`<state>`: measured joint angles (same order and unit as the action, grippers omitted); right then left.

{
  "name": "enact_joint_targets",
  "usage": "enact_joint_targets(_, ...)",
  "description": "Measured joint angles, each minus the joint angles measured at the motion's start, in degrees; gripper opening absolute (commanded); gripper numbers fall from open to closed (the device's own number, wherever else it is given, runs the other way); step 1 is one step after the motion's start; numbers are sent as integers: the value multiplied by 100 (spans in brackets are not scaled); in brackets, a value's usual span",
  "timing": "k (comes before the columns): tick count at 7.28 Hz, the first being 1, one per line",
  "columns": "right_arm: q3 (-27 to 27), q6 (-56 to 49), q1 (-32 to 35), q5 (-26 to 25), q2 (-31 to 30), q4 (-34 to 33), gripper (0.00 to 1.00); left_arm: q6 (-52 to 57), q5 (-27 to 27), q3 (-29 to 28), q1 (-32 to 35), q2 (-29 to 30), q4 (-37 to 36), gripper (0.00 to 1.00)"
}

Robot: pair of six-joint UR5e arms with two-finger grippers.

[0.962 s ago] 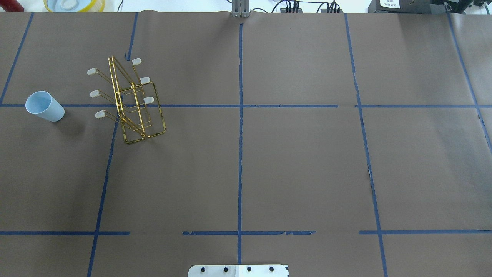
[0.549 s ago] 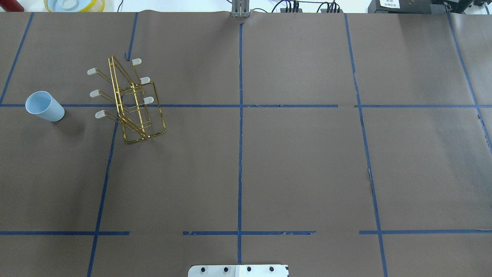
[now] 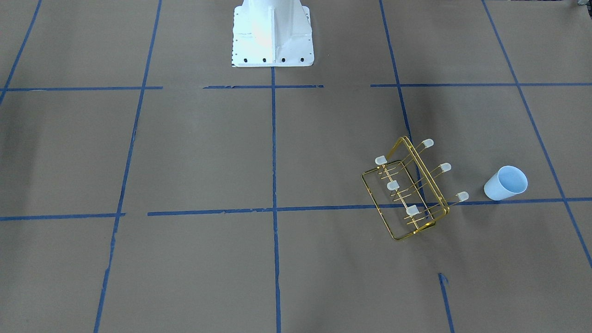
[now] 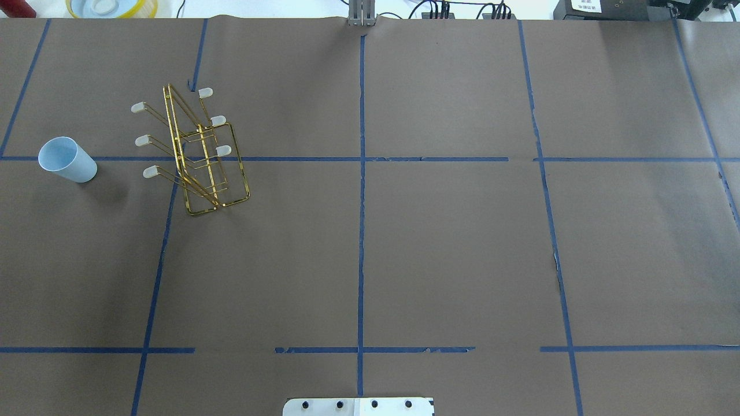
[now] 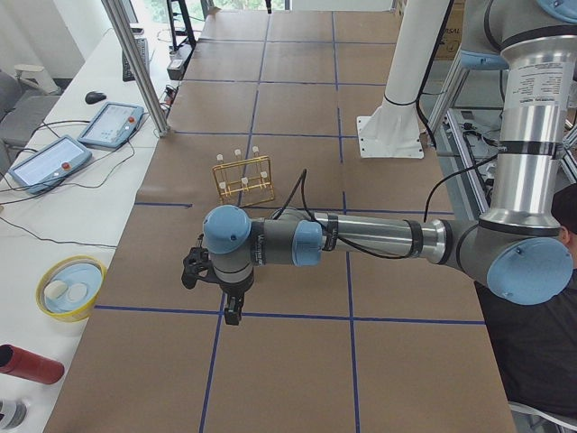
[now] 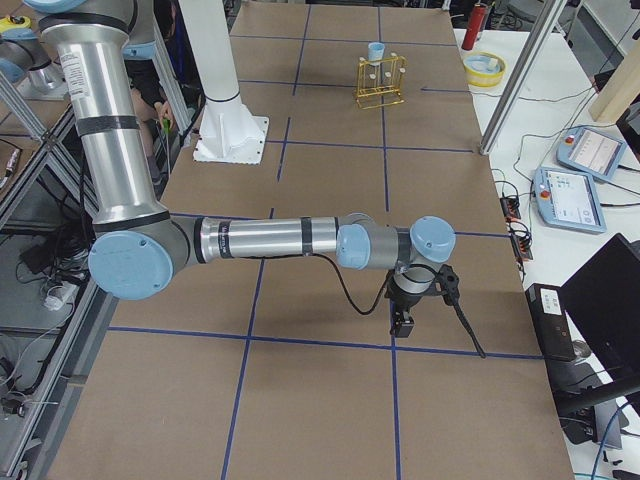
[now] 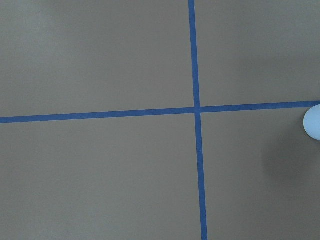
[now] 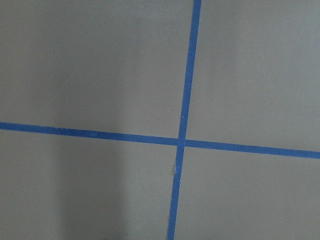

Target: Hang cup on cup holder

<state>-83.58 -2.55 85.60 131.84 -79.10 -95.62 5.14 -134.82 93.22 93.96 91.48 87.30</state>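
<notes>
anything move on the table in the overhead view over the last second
Nothing visibly changed. The cup sits mouth-up in the same spot, apart from the cup holder, which has not shifted either.

No text can be read; the white label on the black box is too small to make out.

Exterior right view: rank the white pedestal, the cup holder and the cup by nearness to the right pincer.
From the right pincer:
1. white pedestal, robot's side, mid-table.
2. cup holder, towards the far end.
3. cup, just beyond it.
</notes>
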Motion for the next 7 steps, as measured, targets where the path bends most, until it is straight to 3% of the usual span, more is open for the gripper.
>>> enact_joint_targets(7, 0, 0, -4, 0, 0, 0, 100, -265, 5, -15, -349, 348, 56, 100)
